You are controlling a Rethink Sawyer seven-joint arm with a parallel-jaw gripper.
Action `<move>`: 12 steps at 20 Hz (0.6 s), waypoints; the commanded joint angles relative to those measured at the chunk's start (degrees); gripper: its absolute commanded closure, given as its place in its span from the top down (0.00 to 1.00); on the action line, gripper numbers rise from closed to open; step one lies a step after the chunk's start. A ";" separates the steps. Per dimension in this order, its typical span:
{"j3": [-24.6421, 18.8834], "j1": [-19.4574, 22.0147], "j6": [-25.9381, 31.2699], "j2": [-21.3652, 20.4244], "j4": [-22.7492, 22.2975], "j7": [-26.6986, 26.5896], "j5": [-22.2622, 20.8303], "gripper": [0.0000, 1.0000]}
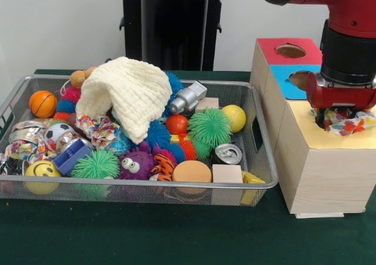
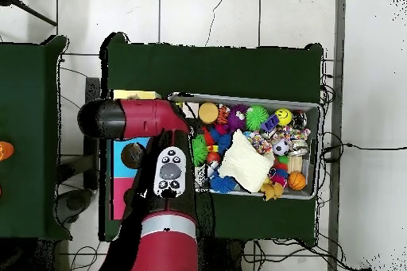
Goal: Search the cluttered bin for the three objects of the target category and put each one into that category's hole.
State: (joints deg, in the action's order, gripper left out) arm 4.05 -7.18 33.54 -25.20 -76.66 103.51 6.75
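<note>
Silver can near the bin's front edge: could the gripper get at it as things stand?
Probably yes. The silver can lies on top with nothing covering it, though the gripper sits over the box's yellow section with colourful crinkly material.

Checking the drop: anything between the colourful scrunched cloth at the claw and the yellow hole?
Nothing visible. The claw sits right over the hole in the yellow box top, and the colourful cloth is already at its mouth. The claw is letting it go.

Red arm (image 1: 346, 18) lowered vertically, pincer (image 1: 343, 117) down, fingers hidden
</note>
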 commanded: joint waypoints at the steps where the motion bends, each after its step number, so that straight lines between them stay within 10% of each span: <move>1: -0.70 1.67 -4.36 10.52 -5.39 12.53 0.07 1.00; 12: 2.52 1.35 -20.88 27.13 5.79 16.38 1.94 1.00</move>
State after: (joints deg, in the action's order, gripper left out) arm 5.58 -7.98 34.57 -22.26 -74.02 103.50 9.27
